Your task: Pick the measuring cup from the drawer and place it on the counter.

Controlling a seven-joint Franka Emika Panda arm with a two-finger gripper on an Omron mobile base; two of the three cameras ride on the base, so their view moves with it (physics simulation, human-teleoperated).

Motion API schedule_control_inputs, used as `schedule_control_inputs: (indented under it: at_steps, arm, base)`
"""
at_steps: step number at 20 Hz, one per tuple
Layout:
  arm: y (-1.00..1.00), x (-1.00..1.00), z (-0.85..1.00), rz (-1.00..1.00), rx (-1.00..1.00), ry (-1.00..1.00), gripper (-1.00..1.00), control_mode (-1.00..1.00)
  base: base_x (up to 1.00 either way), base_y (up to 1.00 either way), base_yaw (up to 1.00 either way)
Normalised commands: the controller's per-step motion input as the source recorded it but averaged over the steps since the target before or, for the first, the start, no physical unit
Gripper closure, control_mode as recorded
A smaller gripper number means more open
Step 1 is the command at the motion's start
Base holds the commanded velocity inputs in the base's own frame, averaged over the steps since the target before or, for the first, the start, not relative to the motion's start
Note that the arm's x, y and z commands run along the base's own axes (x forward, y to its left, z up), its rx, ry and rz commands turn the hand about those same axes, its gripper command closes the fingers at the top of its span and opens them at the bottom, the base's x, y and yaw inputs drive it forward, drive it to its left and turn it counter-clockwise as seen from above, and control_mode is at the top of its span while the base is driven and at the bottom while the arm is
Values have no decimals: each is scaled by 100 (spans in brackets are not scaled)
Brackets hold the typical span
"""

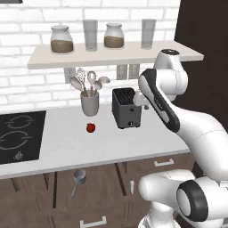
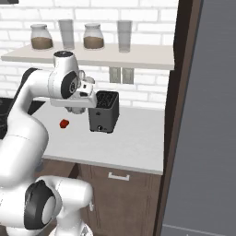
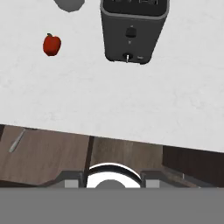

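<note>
Looking down the hand view, I am seeing the small grey metal measuring cup (image 1: 79, 177) lying in the dark brown wooden drawer (image 1: 95, 187), below the pale tabletop (image 1: 111, 142); my hand (image 2: 76, 109) is apart.

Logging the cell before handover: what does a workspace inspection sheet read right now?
Surface: pale grey-white counter; black cooktop at its left.
Job's things: small grey metal measuring cup lies in the open dark brown drawer, not yet lifted.
Clutter: red bell pepper, dark toaster, grey utensil holder with spoons.
Grippers: gripper above the counter, jaws apart, empty.
Cables: nothing seen.
Surroundings: white brick wall; shelf with jars.
</note>
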Motion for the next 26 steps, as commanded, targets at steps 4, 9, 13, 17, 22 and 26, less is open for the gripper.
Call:
schedule_control_inputs:
  at_steps: [4,9,13,17,22,26]
  arm:
    - [0,-15,-10,0,0,0,-100,-100]
    - [0,-36,-44,0,0,0,-100,-100]
    - [0,-28,-56,0,0,0,-100,-100]
    - [0,-13,-66,0,0,0,-100,-100]
    - [0,-3,-14,0,0,0,-100,100]
    - [0,0,0,0,0,0,-100,100]
  base:
    - [0,0,0]
    - [0,0,0]
    - [0,0,0]
    - [0,0,0]
    - [-30,0,0]
    - [-82,3,5]
